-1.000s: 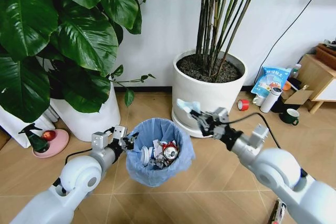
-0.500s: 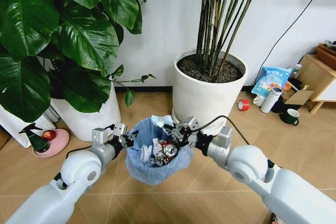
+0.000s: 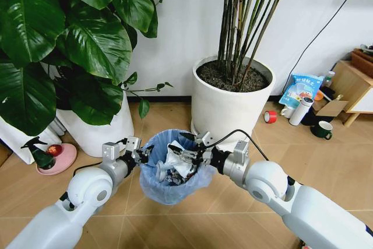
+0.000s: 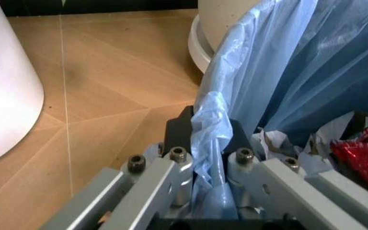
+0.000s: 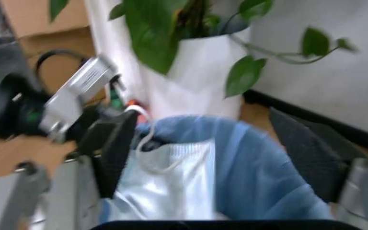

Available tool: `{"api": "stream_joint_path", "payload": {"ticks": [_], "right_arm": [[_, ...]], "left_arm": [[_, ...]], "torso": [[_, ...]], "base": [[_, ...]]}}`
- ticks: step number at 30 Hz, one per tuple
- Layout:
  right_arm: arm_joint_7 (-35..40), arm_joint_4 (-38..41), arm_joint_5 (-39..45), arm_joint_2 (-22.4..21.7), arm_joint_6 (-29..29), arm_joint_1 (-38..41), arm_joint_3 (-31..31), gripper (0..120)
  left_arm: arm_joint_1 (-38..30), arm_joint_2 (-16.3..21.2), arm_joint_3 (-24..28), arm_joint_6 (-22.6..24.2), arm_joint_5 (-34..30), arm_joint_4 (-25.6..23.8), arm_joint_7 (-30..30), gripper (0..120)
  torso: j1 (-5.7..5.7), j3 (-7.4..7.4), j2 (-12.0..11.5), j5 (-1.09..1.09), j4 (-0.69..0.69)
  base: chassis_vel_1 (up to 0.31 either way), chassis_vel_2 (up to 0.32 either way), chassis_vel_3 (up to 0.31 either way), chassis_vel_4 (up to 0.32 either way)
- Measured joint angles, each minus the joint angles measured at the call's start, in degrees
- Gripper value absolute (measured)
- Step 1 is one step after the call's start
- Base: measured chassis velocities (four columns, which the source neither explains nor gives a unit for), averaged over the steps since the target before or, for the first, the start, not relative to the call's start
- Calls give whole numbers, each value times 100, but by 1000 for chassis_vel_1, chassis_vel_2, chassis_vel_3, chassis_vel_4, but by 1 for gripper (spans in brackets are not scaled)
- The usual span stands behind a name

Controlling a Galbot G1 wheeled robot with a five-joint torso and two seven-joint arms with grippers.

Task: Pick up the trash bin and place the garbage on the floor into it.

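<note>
Between the two big white plant pots [image 3: 231,100], the trash bin [image 3: 173,170] hung a little above the floor [image 3: 233,202], held up by the left pincer [image 3: 141,154]. That pincer was pinching the bin's rim, its fingers [image 4: 171,158] pressed on either side of the folded-over blue bag [image 4: 212,139], as the left wrist view made plain. Gripping at the rim seemed a sensible way to keep the mouth open and facing up while the other arm fed it.

Over that open mouth the right pincer [image 3: 185,154] reached in from the robot's right side. It appeared spread, the two dark fingers [image 5: 117,143] standing well apart in its own wrist view, with a pale-blue face mask [image 5: 165,177] lying loose between and below them; I judged it was letting the mask go, since nothing was clamped. Inside the bin lay more garbage: crumpled white tissue [image 3: 178,158], and a crushed red can [image 4: 363,153] against the liner. From where the mask sat, the drop looked nearly done.
</note>
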Motion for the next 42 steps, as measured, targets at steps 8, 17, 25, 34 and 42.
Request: {"api": "stream_joint_path", "payload": {"ticks": [8,17,25,34,42], "right_arm": [[534,94,2,60,-3,-281,703,100],[615,177,138,-156,-20,-247,683,100],[592,101,158,-109,-8,60,443,100],[622,-55,440,62,-12,995,-106,100],[844,22,420,13,-40,679,130,100]], "left_arm": [[68,-100,-107,-45,100,0,-12,2],[90,-190,-132,-70,128,-34,-14,2],[190,-229,-155,-94,203,-81,-24,2],[217,-293,-134,-113,226,-108,-97,2],[260,-291,-215,-158,226,-125,-158,2]], "torso": [[0,0,0,0,-1],[-1,0,0,0,0],[-1,0,0,0,0],[0,0,0,-1,2],[0,0,0,1,0]], "base": [[0,0,0,0],[0,0,0,0],[0,0,0,0],[0,0,0,0],[0,0,0,0]]}}
